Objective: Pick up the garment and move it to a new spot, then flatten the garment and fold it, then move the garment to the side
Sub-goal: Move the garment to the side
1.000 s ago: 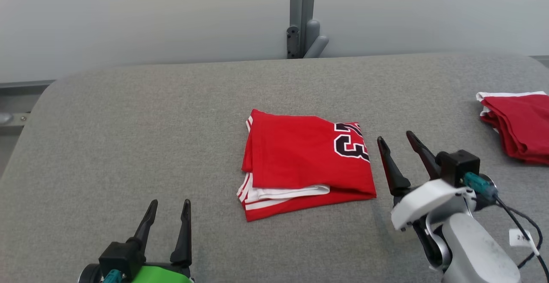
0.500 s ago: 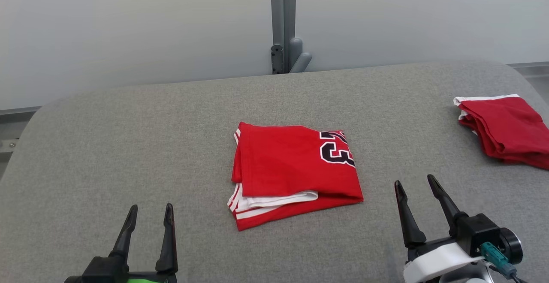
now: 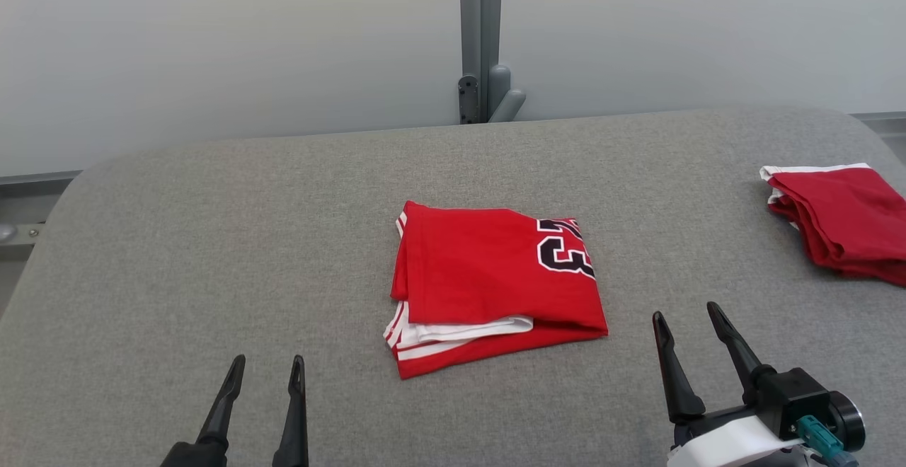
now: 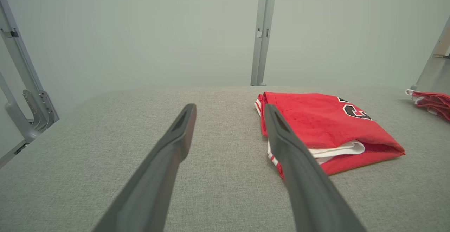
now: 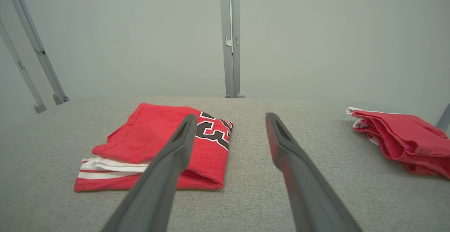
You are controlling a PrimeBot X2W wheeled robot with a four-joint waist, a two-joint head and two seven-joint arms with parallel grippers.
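Our folded red garment point(image 3: 495, 286) lies centred on the tabletop point(image 3: 212, 240), well apart from our left claw point(image 3: 269, 359) and right claw point(image 3: 686, 311), both spread wide and empty. Folding looks done, we judge; moving it aside, perhaps toward the other red pile point(image 3: 842, 219), remains.

Showing left gripper point(image 3: 269, 359) as two long, matte dark, tapering fingers point(image 3: 224, 403) rising from black base. Showing right gripper point(image 3: 685, 311) with matching pair, joining boxy black housing point(image 3: 786, 388). Wearing curved white shell point(image 3: 729, 440) beneath. Carrying teal cable connector point(image 3: 820, 441) beside round black knob point(image 3: 848, 414). Displaying slot-like recess behind each fingertip.
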